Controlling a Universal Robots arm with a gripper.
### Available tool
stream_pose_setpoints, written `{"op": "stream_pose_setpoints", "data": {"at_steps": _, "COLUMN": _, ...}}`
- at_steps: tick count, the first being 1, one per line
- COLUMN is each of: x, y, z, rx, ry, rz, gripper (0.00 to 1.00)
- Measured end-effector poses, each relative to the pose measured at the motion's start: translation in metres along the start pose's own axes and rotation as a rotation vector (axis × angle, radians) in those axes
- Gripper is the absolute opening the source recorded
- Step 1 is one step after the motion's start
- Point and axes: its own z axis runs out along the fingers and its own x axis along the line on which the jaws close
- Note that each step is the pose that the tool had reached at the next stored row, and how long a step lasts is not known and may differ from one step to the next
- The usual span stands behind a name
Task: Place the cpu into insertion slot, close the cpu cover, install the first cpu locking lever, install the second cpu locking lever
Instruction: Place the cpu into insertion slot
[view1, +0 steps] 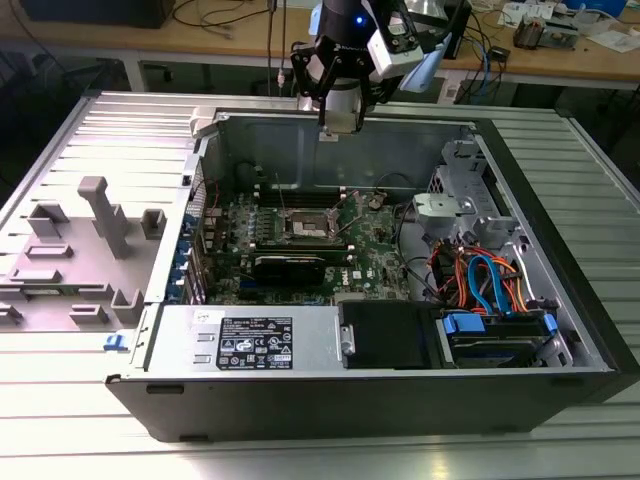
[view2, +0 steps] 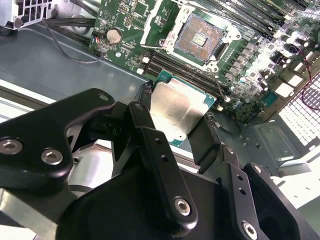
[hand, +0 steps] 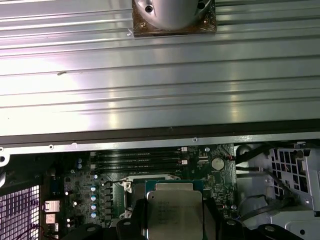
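Plainly the tool (view2: 175, 117) has the cpu (view2: 172, 107) in its grip; its two black fingers (view2: 143, 124) are closed partway onto opposite edges of the chip, which sits flat between them with its silvery-tan top showing in both wrist views; in the first wrist view the cpu (hand: 172, 212) again lies between the fingers, near the tool (hand: 172, 221) tips. In the exterior view the tool (view1: 340, 118) hangs above the far wall of the open computer case (view1: 560, 250), higher than the case rim, and the case lies on a ribbed grey surface (view1: 60, 440). The insertion slot (view2: 200, 37) on the green motherboard (view2: 130, 20) is bare, its field of contacts exposed; the cpu is well apart from it, held in the air over the board's edge, with the row of black memory slots (view2: 185, 70) lying between chip and slot in the second wrist view. A round coin battery (view2: 114, 35) sits on the board to one side of the slot. In the exterior view the insertion slot (view1: 310, 228) shows near the middle of the motherboard (view1: 375, 240), below and nearer the camera than the tool; I cannot tell how the metal frame around it stands.
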Motion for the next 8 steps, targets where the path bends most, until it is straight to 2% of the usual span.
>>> {"op": "stream_pose_setpoints", "data": {"at_steps": 8, "x": -0.0001, "y": -0.0019, "z": 0.0004, "rx": 0.0021, "ry": -0.0024, "rz": 0.024, "gripper": 0.54}}
